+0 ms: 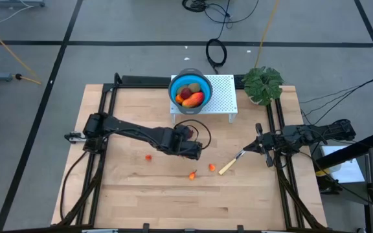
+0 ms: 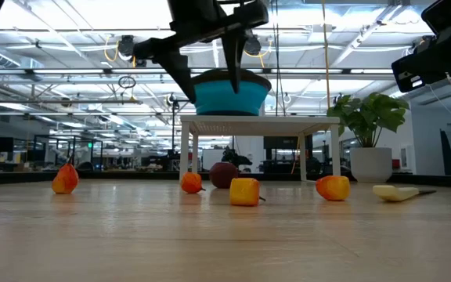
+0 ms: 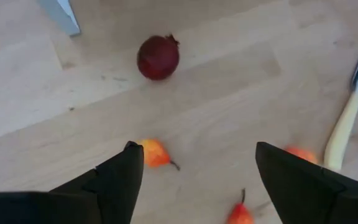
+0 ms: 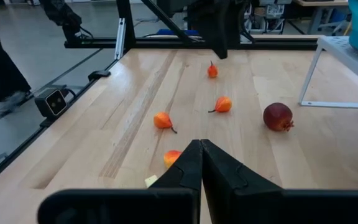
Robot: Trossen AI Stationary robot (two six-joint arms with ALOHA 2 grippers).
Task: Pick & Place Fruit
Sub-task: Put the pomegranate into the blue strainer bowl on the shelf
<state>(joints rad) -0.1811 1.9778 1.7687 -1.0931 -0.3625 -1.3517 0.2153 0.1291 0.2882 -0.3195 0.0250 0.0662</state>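
A blue bowl [image 1: 190,90] holding several toy fruits stands on a white perforated stand [image 1: 220,97] at the table's far middle. A dark red ball [image 3: 158,57] lies on the wood near the stand's leg. Several small orange bits [image 1: 148,156] [image 1: 193,174] [image 1: 212,167] are scattered at mid-table. My left gripper [image 3: 197,174] hangs open above them, pointing steeply down, one bit [image 3: 154,152] close beside a fingertip, clear of the table in the low view [image 2: 236,70]. My right gripper [image 4: 201,155] waits shut at the table's right edge [image 1: 264,145].
A yellow-handled knife [image 1: 228,167] lies on the table right of the orange bits, between the two grippers. A potted green plant [image 1: 262,84] stands at the far right corner. Bare wood stretches along the table's near side.
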